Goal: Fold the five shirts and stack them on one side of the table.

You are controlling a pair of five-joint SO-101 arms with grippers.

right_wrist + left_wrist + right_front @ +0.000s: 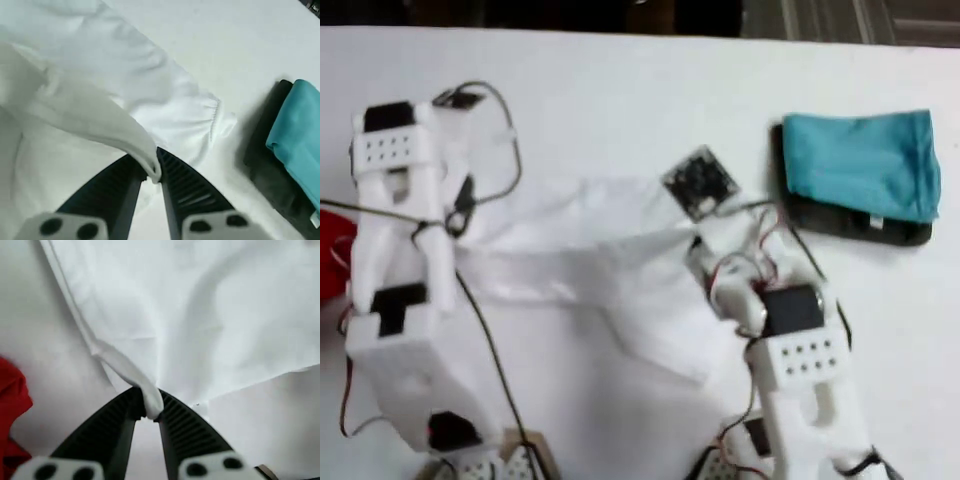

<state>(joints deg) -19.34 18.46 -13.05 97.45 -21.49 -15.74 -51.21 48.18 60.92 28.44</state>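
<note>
Your left gripper (150, 409) and right gripper (152, 172) each pinch an edge of the white shirt (620, 290); lift both evenly, keeping it taut while folding

High camera steeply down over table (620, 100); both wrist cameras close above shared white shirt (225, 315).
</note>
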